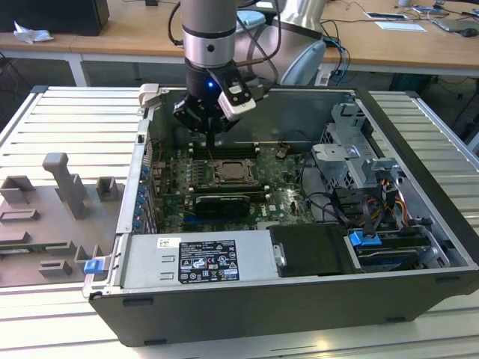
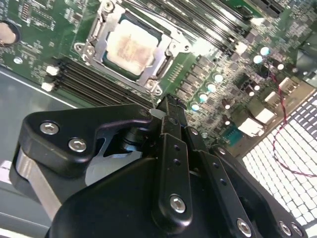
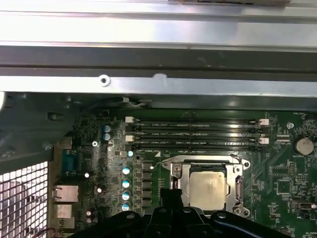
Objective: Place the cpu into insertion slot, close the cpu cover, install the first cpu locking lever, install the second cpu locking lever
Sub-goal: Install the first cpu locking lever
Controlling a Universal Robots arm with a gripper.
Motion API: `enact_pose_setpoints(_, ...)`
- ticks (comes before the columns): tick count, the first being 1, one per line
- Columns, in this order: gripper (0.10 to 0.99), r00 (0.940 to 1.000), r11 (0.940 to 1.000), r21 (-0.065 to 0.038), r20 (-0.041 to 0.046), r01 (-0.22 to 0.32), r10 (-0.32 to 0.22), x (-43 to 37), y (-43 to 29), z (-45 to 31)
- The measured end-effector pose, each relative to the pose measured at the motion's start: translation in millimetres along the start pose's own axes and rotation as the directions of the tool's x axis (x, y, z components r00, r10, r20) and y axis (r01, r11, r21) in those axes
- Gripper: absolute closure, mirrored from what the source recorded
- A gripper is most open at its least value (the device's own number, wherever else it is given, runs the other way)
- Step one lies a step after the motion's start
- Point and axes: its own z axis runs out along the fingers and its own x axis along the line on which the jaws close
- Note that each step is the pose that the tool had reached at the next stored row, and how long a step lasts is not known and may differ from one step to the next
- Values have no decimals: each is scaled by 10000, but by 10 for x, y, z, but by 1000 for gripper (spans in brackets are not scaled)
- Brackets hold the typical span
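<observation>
The cpu, a pale square chip, lies in the insertion slot on the green motherboard. The silver cpu cover lies flat around it, and the chip shows through the cover's cut-out. My gripper hangs just above the board, beside the socket on the side toward the case's back wall. Its black fingers are pressed together and hold nothing. I cannot tell how the locking levers stand.
Long black memory slots run between the socket and the case's back wall. A black graphics card lies in front of the socket. The drive cage and cables stand on the exterior view's right, grey fixtures on its left.
</observation>
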Motion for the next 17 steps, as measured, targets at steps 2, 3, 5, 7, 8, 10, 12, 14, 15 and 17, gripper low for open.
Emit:
enact_pose_setpoints(2, 980, 10000, 10000, 0, 0, -1, 1, 39, 1, -1)
enact_pose_setpoints(3, 980, 10000, 10000, 0, 0, -2, 2, 67, 1, -1)
enact_pose_setpoints(5, 980, 10000, 10000, 0, 0, -1, 1, 114, 2, -2)
enact_pose_setpoints(7, 980, 10000, 10000, -1, 0, 0, 0, 160, 2, -2)
enact_pose_setpoints(8, 980, 10000, 10000, -1, 0, 1, -1, 179, 3, -2)
enact_pose_setpoints(10, 980, 10000, 10000, -1, 0, -1, 1, 223, 4, -3)
enact_pose_setpoints(12, 980, 10000, 10000, 0, 0, 3, -3, 250, 64, 3)
enact_pose_setpoints(14, 980, 10000, 10000, -1, 0, 9, -9, 250, 133, 18)
enact_pose_setpoints(15, 980, 10000, 10000, -2, 0, 14, -14, 249, 165, 29)
enact_pose_setpoints(17, 980, 10000, 10000, 0, -1, 19, -19, 249, 195, 42)
